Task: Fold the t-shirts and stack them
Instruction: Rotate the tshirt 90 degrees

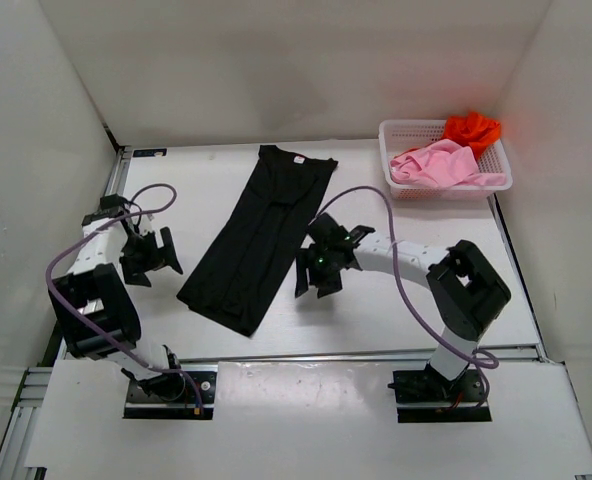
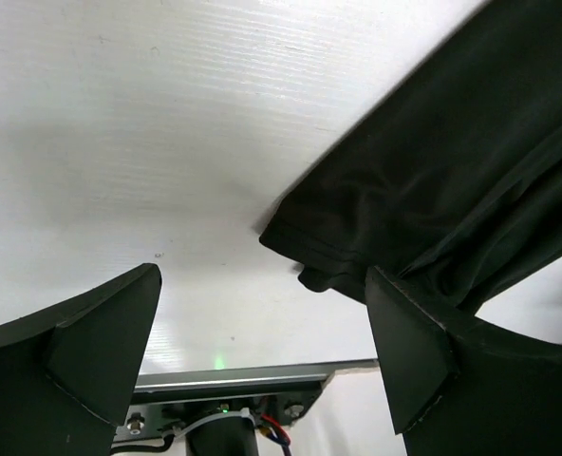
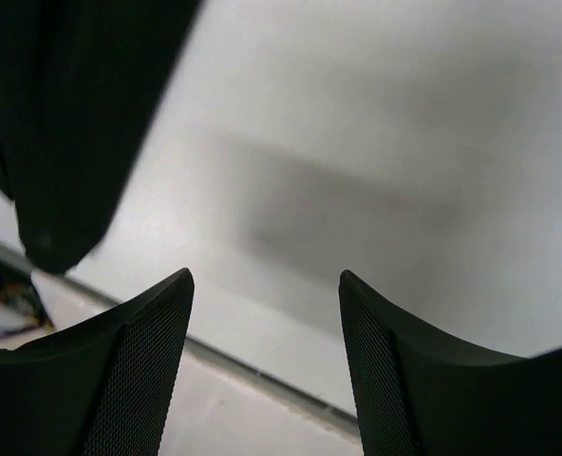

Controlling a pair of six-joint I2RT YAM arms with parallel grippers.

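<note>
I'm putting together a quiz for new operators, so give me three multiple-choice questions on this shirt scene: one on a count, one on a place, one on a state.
1. How many t-shirts are in the white basket?
A. none
B. two
C. three

2. Where does the black t-shirt lie?
A. in the basket
B. on the table
C. draped over the right arm

3. What state is the left hand in?
A. open, holding nothing
B. shut on the black t-shirt
C. shut on nothing

Answers:
1 B, a pink t-shirt and an orange-red t-shirt show in it.
2 B, it is a long strip on the table.
3 A, its fingers stand wide apart, gripping nothing.
</note>
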